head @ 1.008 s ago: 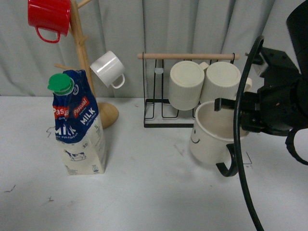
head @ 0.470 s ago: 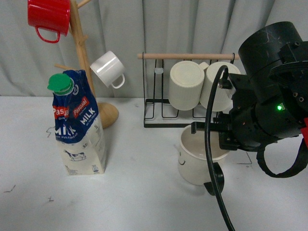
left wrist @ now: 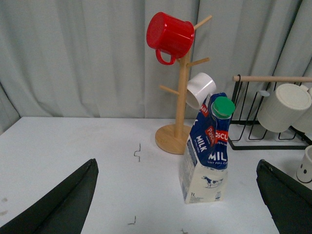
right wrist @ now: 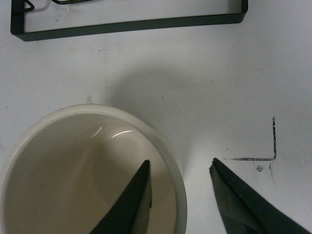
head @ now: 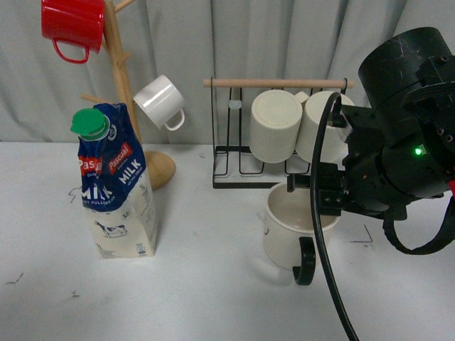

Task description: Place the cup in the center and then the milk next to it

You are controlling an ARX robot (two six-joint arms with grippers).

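Staged robot test bench, not a real kitchen. Bare white tabletop (head: 213,298) with a black pen corner mark (right wrist: 273,141) just beside the right claw (right wrist: 180,192). Plain grey curtain backdrop (head: 298,42) behind it. Props only: black wire mug rack with wooden rail (head: 227,83) just behind the claw, wooden mug tree (head: 122,85) well off to its left.

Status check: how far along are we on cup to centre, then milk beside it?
Nearly done: the wide cream mug with a black handle appears set on the white table, slightly right of the middle. In hand: the right gripper is open astride its rim, not yet withdrawn. Left to do: the blue-and-cream milk carton stands untouched, well apart from the mug; the left gripper is open and empty.
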